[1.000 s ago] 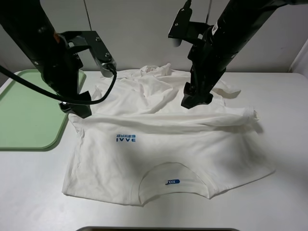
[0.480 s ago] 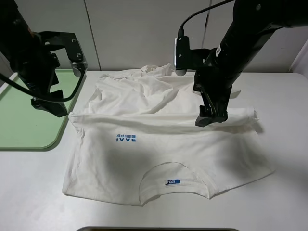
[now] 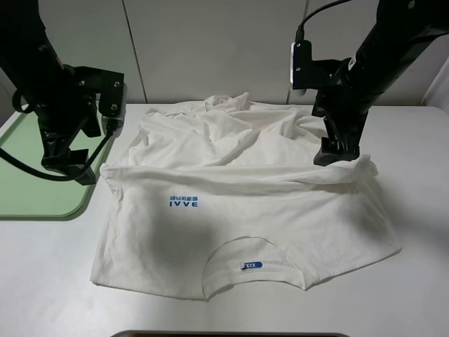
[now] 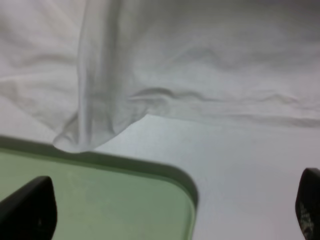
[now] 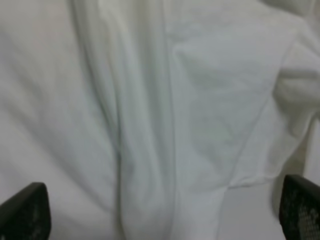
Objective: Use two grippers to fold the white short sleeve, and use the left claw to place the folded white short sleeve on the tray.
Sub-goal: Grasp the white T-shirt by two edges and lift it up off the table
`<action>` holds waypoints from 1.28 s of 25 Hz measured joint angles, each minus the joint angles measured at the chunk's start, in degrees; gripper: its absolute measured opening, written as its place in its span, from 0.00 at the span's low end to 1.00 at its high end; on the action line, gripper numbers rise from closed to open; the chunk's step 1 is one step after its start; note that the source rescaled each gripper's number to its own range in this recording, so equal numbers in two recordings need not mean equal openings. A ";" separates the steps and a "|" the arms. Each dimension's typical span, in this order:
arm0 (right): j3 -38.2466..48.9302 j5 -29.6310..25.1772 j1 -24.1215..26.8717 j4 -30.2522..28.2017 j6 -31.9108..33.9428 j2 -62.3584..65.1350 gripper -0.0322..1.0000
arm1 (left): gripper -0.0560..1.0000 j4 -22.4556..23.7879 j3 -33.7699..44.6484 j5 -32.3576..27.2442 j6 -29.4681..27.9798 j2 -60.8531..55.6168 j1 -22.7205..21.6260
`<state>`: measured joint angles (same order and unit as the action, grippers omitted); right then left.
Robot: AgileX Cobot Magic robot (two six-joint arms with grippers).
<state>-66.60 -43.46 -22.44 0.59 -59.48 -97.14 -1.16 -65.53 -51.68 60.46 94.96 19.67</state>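
Observation:
The white short sleeve lies spread on the table, folded once across its middle, with the blue lettering and the neck label facing up. My left claw hangs open just left of the fold's left corner, over the right rim of the pale green tray. In the left wrist view the left claw is empty, with the tray's corner and the shirt's edge below it. My right gripper stands open over the fold's right end. Its wrist view shows the right gripper above rumpled shirt cloth.
The white table has bare surface to the right of the shirt and along the front. A dark object's edge shows at the very front. A pale wall stands right behind the table.
The left arm has swung left, off the shirt and toward the tray's edge. The right arm has moved right, to the fold's right end. The shirt lies as before.

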 joint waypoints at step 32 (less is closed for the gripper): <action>0.00 10.44 5.51 1.09 -7.92 -16.95 1.00 | 0.94 -0.01 -0.04 7.09 6.62 9.08 0.00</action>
<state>-66.60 -33.02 -16.93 1.68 -67.40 -114.09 -1.17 -65.57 -44.60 67.07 104.04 19.67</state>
